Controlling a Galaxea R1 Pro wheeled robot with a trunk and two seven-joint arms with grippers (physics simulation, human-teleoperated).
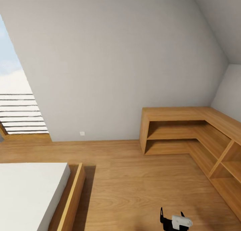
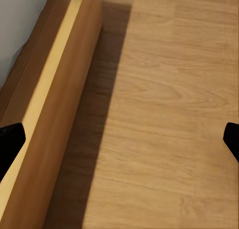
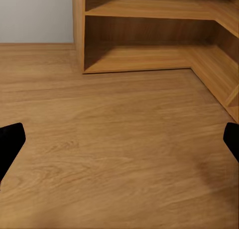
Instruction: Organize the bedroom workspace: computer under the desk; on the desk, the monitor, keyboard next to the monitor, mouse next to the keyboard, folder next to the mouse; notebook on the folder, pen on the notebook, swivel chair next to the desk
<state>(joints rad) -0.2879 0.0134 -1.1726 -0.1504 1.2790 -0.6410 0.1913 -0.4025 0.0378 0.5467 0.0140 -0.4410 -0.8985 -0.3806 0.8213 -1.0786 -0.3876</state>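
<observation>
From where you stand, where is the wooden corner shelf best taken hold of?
Probably the end panel of the corner shelf, coming from its open front: a thin upright board with a free front edge to straddle; the top slab looks too broad.

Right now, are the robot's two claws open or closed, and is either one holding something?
Left claw: open, holding nothing, above the wood floor beside the bed frame.
Right claw: open, holding nothing, facing the wooden shelf unit.

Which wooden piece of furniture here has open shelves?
The L-shaped corner shelf unit against the grey wall; the bed frame is a solid-sided box holding a white mattress.
</observation>
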